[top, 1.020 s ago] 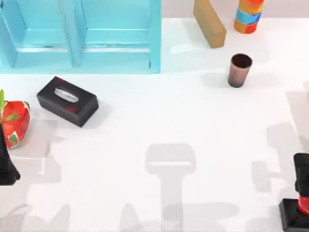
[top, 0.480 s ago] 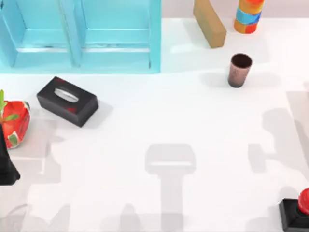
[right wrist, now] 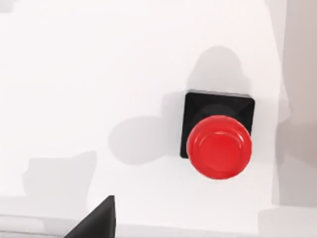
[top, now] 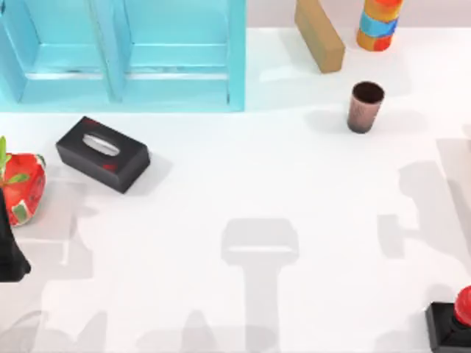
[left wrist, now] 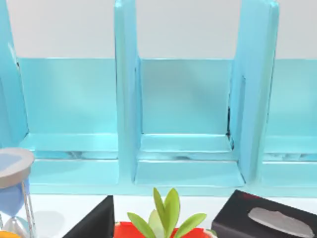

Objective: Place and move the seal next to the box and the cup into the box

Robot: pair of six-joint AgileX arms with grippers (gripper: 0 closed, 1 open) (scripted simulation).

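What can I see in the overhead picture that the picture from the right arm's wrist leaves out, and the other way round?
From above you see the dark brown cup standing at the back right, the blue box with its open compartments at the back left, a black tissue box, a tan block and a striped cylinder. The right wrist view gives a close look straight down on the seal: its whole square black base and the glossy red knob. Both views share the seal, at the top view's front right corner, and the white table.

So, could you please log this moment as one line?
seal: upright, table's right front corner, free | cup: upright on table, outside box | left arm: table's left edge
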